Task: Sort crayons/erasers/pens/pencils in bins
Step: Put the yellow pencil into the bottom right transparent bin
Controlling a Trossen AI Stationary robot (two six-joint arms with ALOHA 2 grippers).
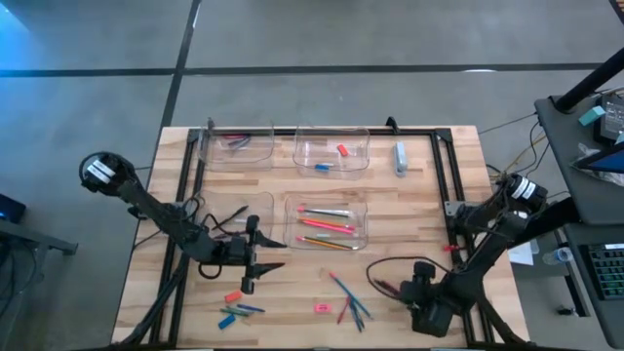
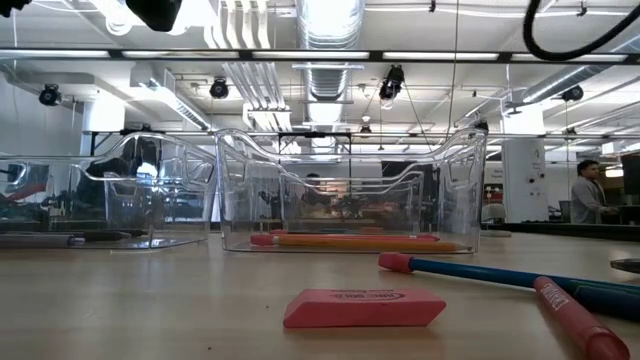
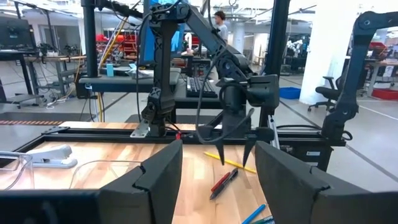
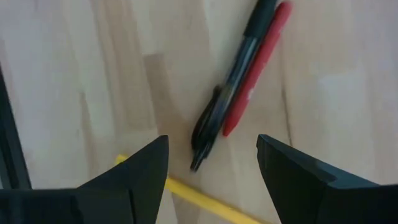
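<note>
A black pen [image 4: 227,93] and a red stick [image 4: 255,74] lie side by side on the wooden table, with a yellow pencil [image 4: 199,196] beside them. My right gripper [image 4: 211,146] hangs open above them, pointing steeply down near the table's front right [image 1: 414,292], touching nothing. My left gripper [image 1: 255,268] is held level and open over the table's front left, with nothing between its fingers. A clear bin [image 1: 327,222] in the middle holds orange, pink and yellow pencils. Loose crayons and a red eraser [image 1: 232,295] lie at front left. A pink eraser [image 2: 365,308] lies flat near the front edge.
Two clear bins stand along the far edge, one with small erasers [image 1: 331,154], one at far left [image 1: 234,146]; another [image 1: 229,210] sits by my left arm. A pale oblong item [image 1: 400,156] lies at far right. Blue and red sticks [image 1: 346,297] are scattered at front centre.
</note>
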